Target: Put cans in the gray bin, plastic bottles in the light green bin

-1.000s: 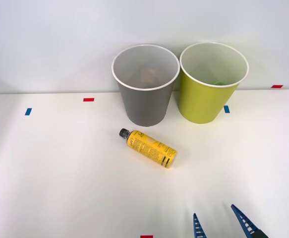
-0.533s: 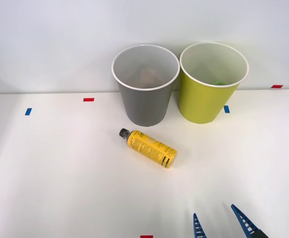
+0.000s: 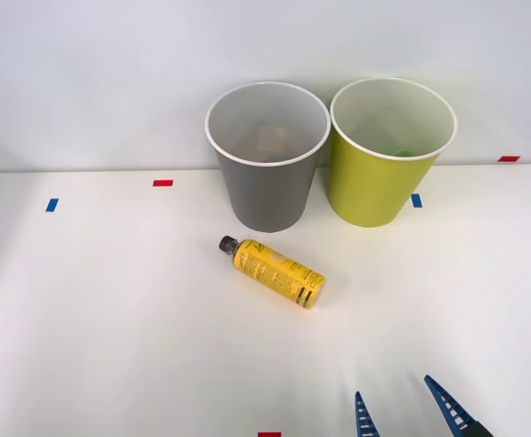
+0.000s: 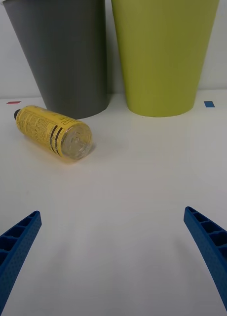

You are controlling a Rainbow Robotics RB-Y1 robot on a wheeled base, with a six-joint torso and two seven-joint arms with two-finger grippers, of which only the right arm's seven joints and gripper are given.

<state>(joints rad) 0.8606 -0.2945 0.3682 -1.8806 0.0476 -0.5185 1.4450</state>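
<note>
Waiting wide open and empty near the table's front edge, the gripper (image 3: 405, 410) faces the bottle (image 3: 271, 271) lying mid-table before the gray bin (image 3: 267, 155); next, grasp it for the green bin (image 3: 392, 150).

Nothing moved over the last second, neither the yellow bottle (image 3: 271, 272) nor the right gripper (image 3: 401, 407) by the desk's near edge
</note>
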